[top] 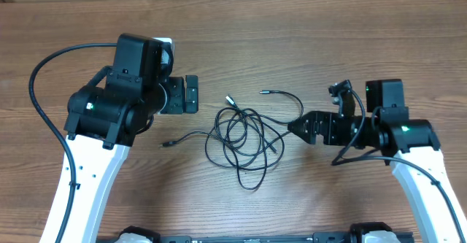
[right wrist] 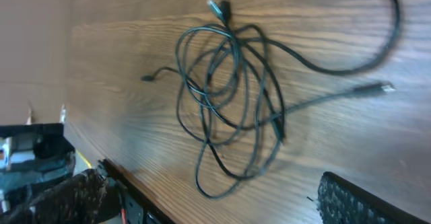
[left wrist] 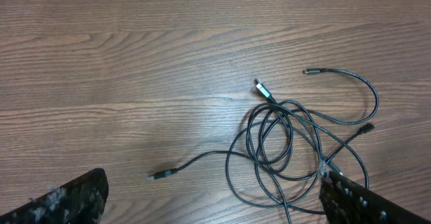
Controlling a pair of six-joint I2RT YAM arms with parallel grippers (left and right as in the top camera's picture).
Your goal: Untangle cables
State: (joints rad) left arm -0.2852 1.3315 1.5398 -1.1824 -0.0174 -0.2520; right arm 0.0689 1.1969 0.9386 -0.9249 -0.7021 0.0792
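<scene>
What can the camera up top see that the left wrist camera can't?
Only the overhead view shows the left arm and the right arm, one each side of the tangle. Only the left wrist view shows the left hand up close, its fingertips spread wide in the bottom corners. Both show the black cables looped in one loose tangle on the wooden table, plug ends sticking out.

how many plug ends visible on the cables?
5: silver plug at the top of the cables; far plug on the arcing strand beyond; small plug at right; left plug on the stray strand; one more at the right side of the loops. More may hide in the loops.
</scene>
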